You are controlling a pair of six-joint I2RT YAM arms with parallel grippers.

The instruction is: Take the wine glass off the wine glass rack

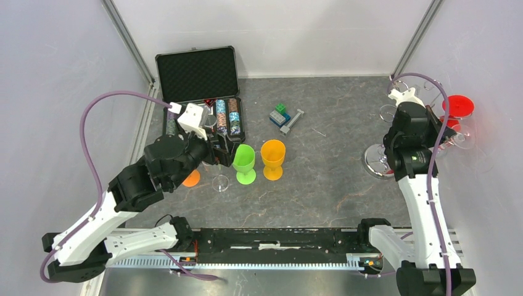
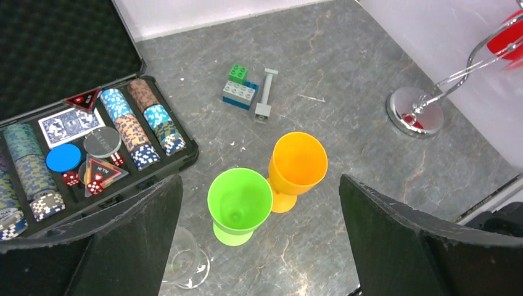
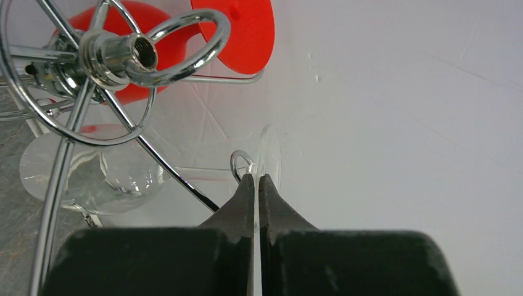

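Observation:
The wine glass rack (image 3: 123, 52) is a chrome wire stand; its round base (image 1: 375, 161) sits at the table's right side by the wall. A clear wine glass (image 3: 92, 179) hangs upside down from one looped arm, its thin foot disc (image 3: 269, 154) edge-on. My right gripper (image 3: 258, 179) is shut on the rim of that foot, beside the arm's end loop. A red wine glass (image 3: 240, 31) hangs from another arm. My left gripper (image 2: 260, 185) is open, hovering above a green cup (image 2: 239, 203) and holding nothing.
An orange cup (image 2: 297, 166) stands next to the green one, and a clear glass (image 2: 182, 259) stands under my left finger. An open poker-chip case (image 1: 203, 98) lies at the back left. Toy bricks (image 1: 280, 115) and a grey piece lie mid-table. The white wall is right behind the rack.

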